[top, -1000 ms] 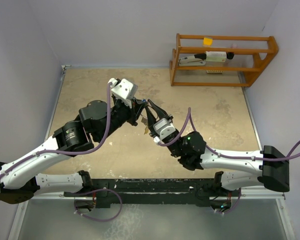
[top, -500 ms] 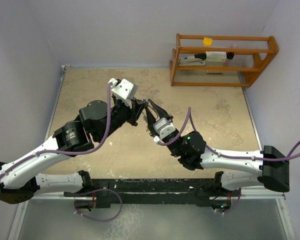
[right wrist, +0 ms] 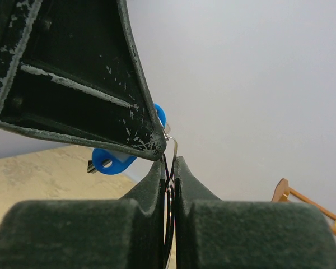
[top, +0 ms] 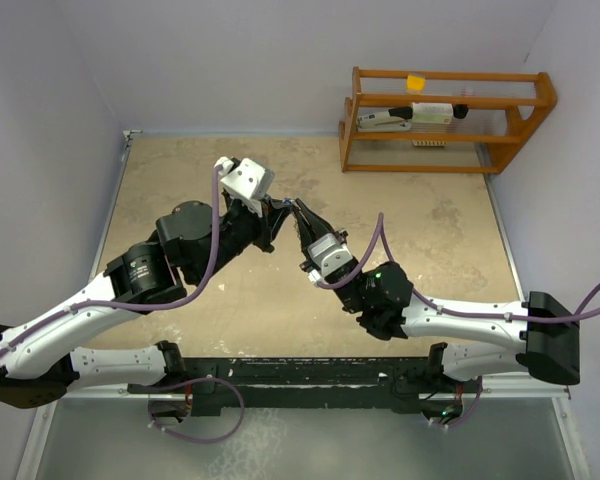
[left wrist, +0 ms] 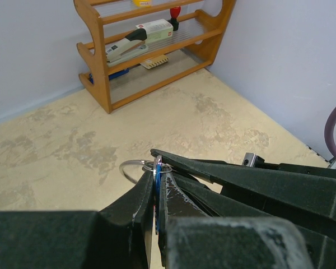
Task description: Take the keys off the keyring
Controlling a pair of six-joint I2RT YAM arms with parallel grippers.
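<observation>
Jaws clamped — left gripper [left wrist: 157,180] on the blue key [right wrist: 115,159], mostly hidden; right gripper [right wrist: 169,167] on the keyring [left wrist: 133,161].

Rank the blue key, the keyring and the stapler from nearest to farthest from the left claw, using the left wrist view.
1. Blue key, pinched inside the left claw itself.
2. Keyring, just past the claw's tips, slightly to the left.
3. Stapler, far back on a shelf of the wooden rack by the wall.

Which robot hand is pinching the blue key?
The left gripper: the blue key sits between its fingers, while the right gripper pinches only the thin keyring.
</observation>
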